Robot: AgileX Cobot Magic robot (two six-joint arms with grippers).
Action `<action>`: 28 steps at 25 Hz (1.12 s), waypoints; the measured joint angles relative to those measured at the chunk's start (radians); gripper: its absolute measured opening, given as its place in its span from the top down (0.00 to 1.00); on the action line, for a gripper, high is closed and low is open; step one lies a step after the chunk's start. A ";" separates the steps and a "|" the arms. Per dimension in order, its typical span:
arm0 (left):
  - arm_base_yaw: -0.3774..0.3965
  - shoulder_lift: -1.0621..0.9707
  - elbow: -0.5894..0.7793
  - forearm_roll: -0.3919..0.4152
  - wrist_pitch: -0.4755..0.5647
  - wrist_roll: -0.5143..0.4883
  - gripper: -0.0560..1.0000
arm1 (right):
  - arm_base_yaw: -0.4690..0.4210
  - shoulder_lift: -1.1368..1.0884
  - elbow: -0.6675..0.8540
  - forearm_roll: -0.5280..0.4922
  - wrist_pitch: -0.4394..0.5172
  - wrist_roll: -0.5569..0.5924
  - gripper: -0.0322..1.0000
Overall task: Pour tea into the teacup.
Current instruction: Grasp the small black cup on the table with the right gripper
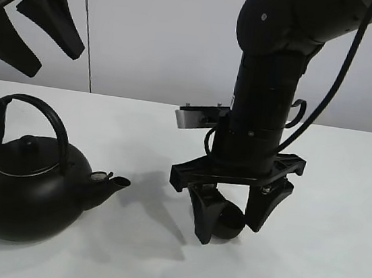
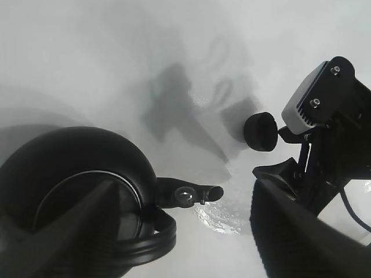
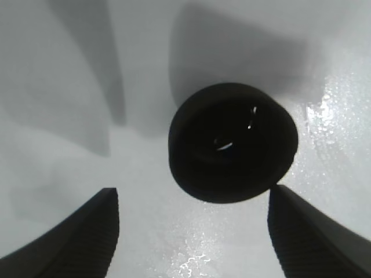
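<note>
The teacup (image 1: 232, 219) is a small black bowl standing on the white table (image 1: 339, 219), right of the middle. My right gripper (image 1: 229, 231) points straight down over it, with its jaws open on either side of the cup. In the right wrist view the teacup (image 3: 232, 142) sits just beyond the two fingertips (image 3: 75, 237), clear of only the left one. The black kettle (image 1: 27, 187) stands at the left with its spout (image 1: 116, 183) pointing toward the cup. My left gripper (image 1: 34, 22) is open and empty, high above the kettle. The left wrist view shows the kettle (image 2: 75, 174) and the teacup (image 2: 261, 131).
The right arm (image 2: 330, 145) with its grey camera block stands close to the cup in the left wrist view. A white wall (image 1: 158, 34) rises behind the table. Bare table lies between the kettle's spout and the cup.
</note>
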 joint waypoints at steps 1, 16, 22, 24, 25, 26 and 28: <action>0.000 0.000 0.000 0.000 0.000 0.000 0.50 | 0.000 0.000 0.000 0.001 0.001 0.000 0.49; 0.000 0.000 0.000 0.000 0.000 0.000 0.50 | 0.000 -0.047 -0.007 -0.046 -0.007 0.004 0.49; 0.000 0.000 0.000 0.000 0.000 0.000 0.50 | 0.000 -0.047 -0.007 -0.081 -0.054 0.036 0.49; 0.000 0.000 0.000 0.000 0.000 0.000 0.50 | 0.000 -0.046 -0.007 -0.066 -0.060 0.037 0.49; 0.000 0.000 0.000 0.000 0.000 0.000 0.50 | 0.000 -0.044 -0.007 -0.051 -0.060 0.037 0.49; 0.000 0.000 0.000 0.000 0.000 0.000 0.50 | 0.000 -0.039 -0.007 -0.040 -0.062 0.037 0.49; 0.000 0.000 0.000 0.000 0.000 0.000 0.50 | 0.000 -0.024 -0.007 -0.026 -0.068 0.036 0.49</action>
